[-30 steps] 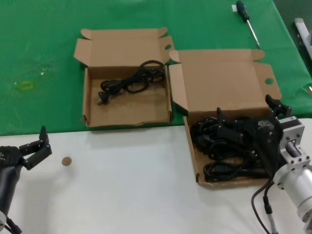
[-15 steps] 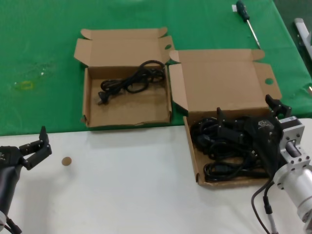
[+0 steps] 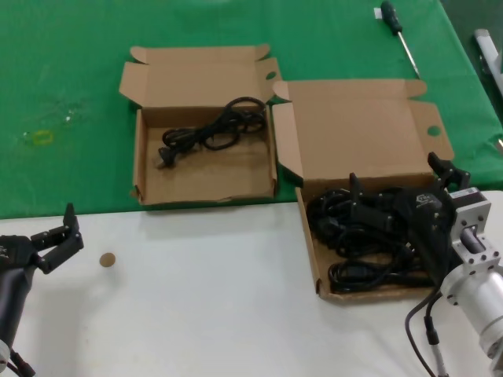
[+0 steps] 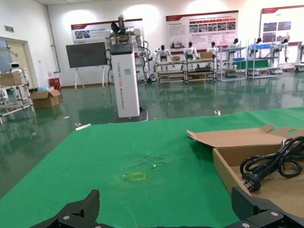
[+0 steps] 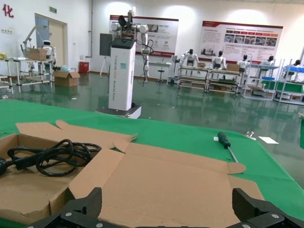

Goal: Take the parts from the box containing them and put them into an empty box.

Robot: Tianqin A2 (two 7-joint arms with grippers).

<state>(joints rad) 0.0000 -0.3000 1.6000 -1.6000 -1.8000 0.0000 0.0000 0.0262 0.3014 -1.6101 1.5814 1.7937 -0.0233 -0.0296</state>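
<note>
Over the larger box [image 3: 357, 141], w/ its heap of black cables [image 3: 354, 236], the right gripper [image 3: 393, 206] hangs spread wide. Left of that box, the smaller box [image 3: 204, 169] holds one cable [image 3: 208, 133]. Left gripper [image 3: 55, 236], spread, sits well left. Only the head view shows the heap; right wrist cam shows a screwdriver [image 5: 226, 144] behind it.

A white desk [image 3: 220, 314] half covered by green cloth [image 3: 71, 94] holds two open cardboard boxes [image 3: 200, 133], with a screwdriver [image 3: 397, 27] beyond the larger box [image 3: 361, 157] and a small brown disc [image 3: 107, 259] before the smaller.
</note>
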